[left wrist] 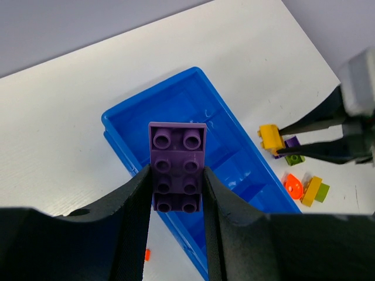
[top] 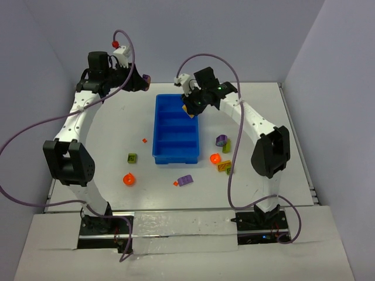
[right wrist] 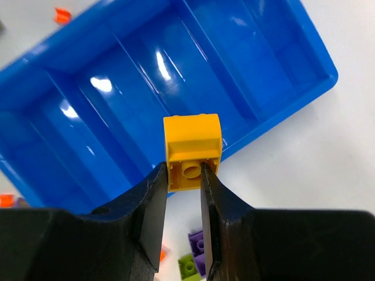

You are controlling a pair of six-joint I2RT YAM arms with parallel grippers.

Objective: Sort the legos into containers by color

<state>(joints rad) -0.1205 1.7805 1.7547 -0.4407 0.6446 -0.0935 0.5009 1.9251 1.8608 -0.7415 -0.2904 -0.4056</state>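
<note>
**Step in hand: transport to the tray.** Both arms carry a piece, and no compartment of the tray [top: 157, 126] shows any contents in any view.

**Left jaws.** Clamped on the long sides of a purple plate [left wrist: 177, 167], studs facing the wrist camera. In the top view the plate hangs off the tray's far left corner, outside the rim. I judge it is not yet placed for release.

**Right jaws.** Clamped on a yellow brick [right wrist: 192, 149], gripped at its lower end. The brick hangs at the tray's far right rim. In the wrist view it overlaps the outer wall, partly over the desk [top: 105, 126]. A release here would risk striking the rim.

**Pieces not yet sorted.**
- Left of the tray: a lime piece [top: 133, 157] and an orange disc [top: 128, 179].
- Near the tray's near end: a purple brick [top: 186, 180].
- Right of the tray: a mixed cluster [top: 222, 155] of purple, lime, orange and yellow.

**Next move calls for:**
1. Assign one compartment to each colour.
2. Shift the right jaws inward until the brick sits fully over one compartment, then lower and part them.
3. Bring the left jaws over a different compartment.
4. Move one arm at a time, as both work at the tray's far end.
</note>
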